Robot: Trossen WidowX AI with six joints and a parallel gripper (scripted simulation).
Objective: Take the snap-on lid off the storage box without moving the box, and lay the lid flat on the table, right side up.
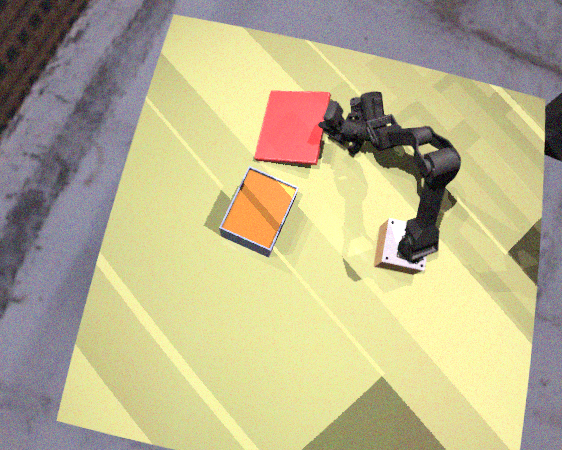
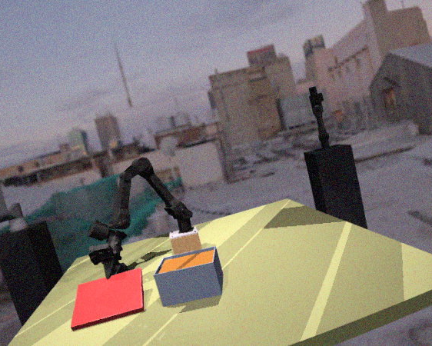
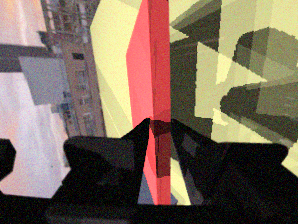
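The red lid [image 1: 292, 127] [image 2: 110, 297] [image 3: 141, 75] is off the box, its smooth face up. It lies low over the table [image 1: 181, 310] [image 2: 277, 277], nearly level; I cannot tell whether its far edge touches the table. My gripper [image 1: 322, 125] [image 2: 108, 276] [image 3: 159, 122] is shut on the lid's edge, on the side toward the arm. The wrist view shows the edge between both fingertips. The storage box [image 1: 245, 242] [image 2: 189, 284] stands upright and open beside the lid, with blue-grey walls and an orange inside. A gap separates them in the top view.
The arm's base stands on a white-topped block [image 1: 393, 237] [image 2: 186, 243], on the arm's side of the box. A black pedestal [image 2: 337, 184] with a small dark arm stands beyond the table, and another black pedestal [image 2: 28, 269] stands at the left in the exterior view.
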